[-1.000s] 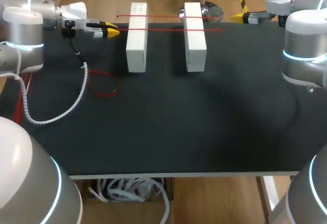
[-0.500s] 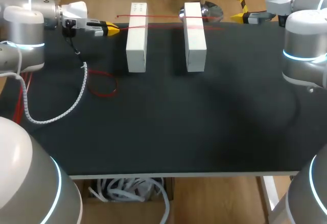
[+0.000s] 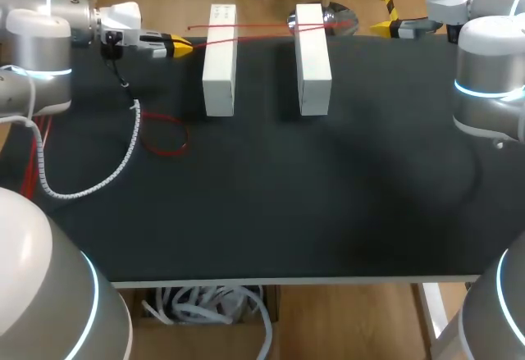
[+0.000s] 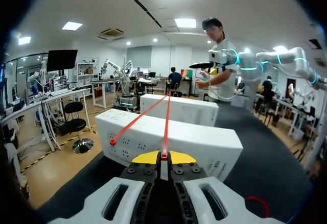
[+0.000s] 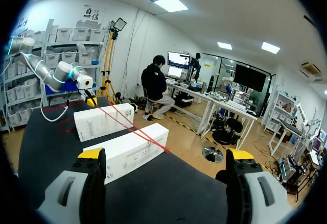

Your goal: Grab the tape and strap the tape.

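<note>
Two long white boxes (image 3: 219, 61) (image 3: 312, 58) lie side by side at the back of the black table (image 3: 271, 204). A thin red tape (image 3: 254, 35) crosses both box tops in two strands that meet beyond the right box. My left gripper (image 3: 182, 46) is left of the left box, shut on one tape end. The left wrist view shows that end pinched at the gripper (image 4: 164, 156), with the tape (image 4: 166, 122) running over the near box (image 4: 204, 147). My right gripper (image 3: 384, 26) hangs open at the back right, holding nothing; it (image 5: 166, 157) faces the boxes (image 5: 127, 150) and tape (image 5: 134, 126).
A loose red loop (image 3: 165, 135) lies on the table left of the boxes. A white coiled cable (image 3: 123, 153) trails from my left arm across the table's left side. The table's front edge (image 3: 295, 279) is near the view's bottom.
The left gripper has shut on the tape end. The strand it holds, earlier straight across both boxes, now slants toward the back to meet the other strand beyond the right box.
</note>
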Available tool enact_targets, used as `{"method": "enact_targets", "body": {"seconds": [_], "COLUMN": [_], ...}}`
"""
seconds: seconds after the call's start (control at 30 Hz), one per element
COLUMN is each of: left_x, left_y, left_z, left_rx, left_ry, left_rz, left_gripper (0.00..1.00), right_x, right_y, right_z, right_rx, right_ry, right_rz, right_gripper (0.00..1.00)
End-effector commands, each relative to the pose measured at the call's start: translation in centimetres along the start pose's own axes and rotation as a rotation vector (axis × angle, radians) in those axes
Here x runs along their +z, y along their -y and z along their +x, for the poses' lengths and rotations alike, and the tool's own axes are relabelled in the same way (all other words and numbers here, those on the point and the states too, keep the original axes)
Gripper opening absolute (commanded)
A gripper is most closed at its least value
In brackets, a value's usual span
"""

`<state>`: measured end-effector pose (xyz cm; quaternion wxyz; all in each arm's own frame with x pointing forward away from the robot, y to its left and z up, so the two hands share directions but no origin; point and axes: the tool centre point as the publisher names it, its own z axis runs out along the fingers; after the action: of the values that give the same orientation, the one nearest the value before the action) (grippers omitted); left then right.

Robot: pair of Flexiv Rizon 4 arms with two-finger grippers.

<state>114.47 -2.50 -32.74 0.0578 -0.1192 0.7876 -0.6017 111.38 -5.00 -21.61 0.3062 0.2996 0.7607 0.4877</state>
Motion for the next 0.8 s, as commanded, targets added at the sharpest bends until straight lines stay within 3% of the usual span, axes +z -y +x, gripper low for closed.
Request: {"method": "enact_targets", "body": {"seconds": [0.03,0.27,0.8], "left_x": [-0.7,-2.1,-5.3], "left_y": [0.3,2.1,8.2], "left_z": [0.2,1.2,1.9], "left_rx": [0.012,0.060,0.133], "left_ry": [-0.032,-0.081,-0.052], "left_rz": [0.010,0.038,0.109], "left_gripper": [0.00,0.00,0.00], "right_x": [0.0,0.0,0.0], "right_y": [0.0,0.0,0.0], "right_z": [0.0,0.0,0.0], "right_rx": [0.000,0.000,0.000], "right_ry": [0.000,0.000,0.000], "right_rz": [0.000,0.000,0.000], "right_gripper": [1.00,1.00,1.00]}}
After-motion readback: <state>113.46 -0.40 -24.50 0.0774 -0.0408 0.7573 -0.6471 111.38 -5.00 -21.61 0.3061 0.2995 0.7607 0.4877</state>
